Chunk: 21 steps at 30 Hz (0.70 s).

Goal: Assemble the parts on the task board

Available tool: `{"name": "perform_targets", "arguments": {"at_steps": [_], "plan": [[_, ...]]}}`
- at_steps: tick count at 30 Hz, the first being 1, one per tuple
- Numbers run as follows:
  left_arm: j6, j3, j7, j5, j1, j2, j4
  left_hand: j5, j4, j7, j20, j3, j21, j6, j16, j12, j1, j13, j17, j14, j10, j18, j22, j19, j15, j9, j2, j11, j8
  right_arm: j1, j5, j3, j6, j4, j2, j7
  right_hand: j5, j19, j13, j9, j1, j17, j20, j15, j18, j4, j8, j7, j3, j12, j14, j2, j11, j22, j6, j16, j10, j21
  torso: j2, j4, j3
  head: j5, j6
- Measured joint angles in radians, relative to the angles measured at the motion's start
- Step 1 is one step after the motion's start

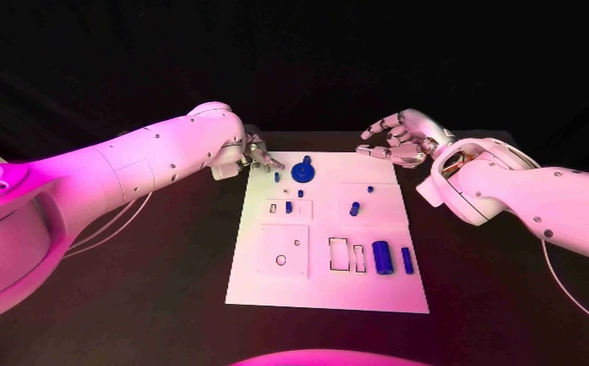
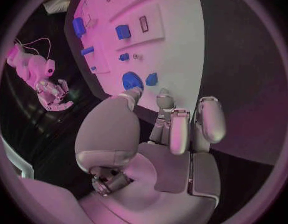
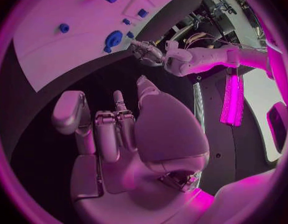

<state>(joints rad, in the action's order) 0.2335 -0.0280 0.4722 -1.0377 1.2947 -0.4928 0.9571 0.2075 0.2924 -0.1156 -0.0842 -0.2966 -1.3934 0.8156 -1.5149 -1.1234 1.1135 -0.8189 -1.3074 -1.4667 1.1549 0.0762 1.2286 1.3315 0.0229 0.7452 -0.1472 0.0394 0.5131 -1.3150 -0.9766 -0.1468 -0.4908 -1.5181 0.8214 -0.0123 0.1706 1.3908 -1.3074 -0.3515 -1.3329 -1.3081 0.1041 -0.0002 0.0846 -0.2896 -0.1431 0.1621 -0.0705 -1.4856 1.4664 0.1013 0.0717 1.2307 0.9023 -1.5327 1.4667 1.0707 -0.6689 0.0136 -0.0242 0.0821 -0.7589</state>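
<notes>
The round blue part (image 1: 305,170) lies at the far end of the task board (image 1: 327,294); it looks small, stiff, light and smooth, best pinched at its rim. The left hand (image 1: 255,153) hovers beside it, fingers (image 2: 179,129) loosely curled, holding nothing. The right hand (image 1: 399,140), spread and empty, hangs over the worktop (image 1: 184,298).

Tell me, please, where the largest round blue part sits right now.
In the head view, the round blue part sits at the task board's far edge, just right of the left hand.

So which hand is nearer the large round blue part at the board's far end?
Left. The left hand hovers just beside the round blue part; the right hand hangs off the board's far right corner.
</notes>
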Motion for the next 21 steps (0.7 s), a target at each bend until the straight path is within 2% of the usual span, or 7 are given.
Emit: {"name": "perform_targets", "arguments": {"at_steps": [10, 21], "plan": [[0.018, -0.008, -0.004, 0.018, -0.002, 0.011, -0.012, 0.005, 0.000, 0.010, 0.002, -0.009, -0.007, 0.018, -0.006, -0.011, 0.026, -0.014, 0.000, 0.000, 0.014, 0.000, 0.013, 0.009, 0.000, -0.006, 0.026, -0.007, 0.004, 0.000, 0.002, 0.000, -0.007, 0.001, -0.002, 0.005, 0.000, 0.000, 0.000, 0.000, 0.000, 0.000, 0.000, 0.000, 0.000, 0.000, 0.000, 0.000, 0.000, 0.000, 0.000, 0.000, 0.000, -0.002, 0.000, 0.000, 0.000, -0.005, 0.000, 0.0010, -0.0002, 0.001, -0.001], [0.031, -0.011, -0.009, 0.036, -0.004, 0.018, -0.018, 0.005, -0.003, 0.009, 0.003, -0.011, -0.011, 0.023, -0.010, -0.018, 0.029, -0.019, 0.000, 0.000, 0.021, 0.000, 0.018, 0.010, 0.000, -0.007, 0.029, -0.007, 0.004, 0.000, 0.004, 0.000, -0.009, 0.003, -0.005, 0.007, 0.000, 0.000, 0.000, 0.000, 0.000, 0.000, 0.000, 0.000, 0.000, 0.000, 0.000, 0.000, 0.000, 0.000, 0.000, 0.000, 0.000, -0.002, 0.000, 0.000, 0.000, -0.005, 0.000, 0.0006, -0.0013, 0.001, -0.001]]}}
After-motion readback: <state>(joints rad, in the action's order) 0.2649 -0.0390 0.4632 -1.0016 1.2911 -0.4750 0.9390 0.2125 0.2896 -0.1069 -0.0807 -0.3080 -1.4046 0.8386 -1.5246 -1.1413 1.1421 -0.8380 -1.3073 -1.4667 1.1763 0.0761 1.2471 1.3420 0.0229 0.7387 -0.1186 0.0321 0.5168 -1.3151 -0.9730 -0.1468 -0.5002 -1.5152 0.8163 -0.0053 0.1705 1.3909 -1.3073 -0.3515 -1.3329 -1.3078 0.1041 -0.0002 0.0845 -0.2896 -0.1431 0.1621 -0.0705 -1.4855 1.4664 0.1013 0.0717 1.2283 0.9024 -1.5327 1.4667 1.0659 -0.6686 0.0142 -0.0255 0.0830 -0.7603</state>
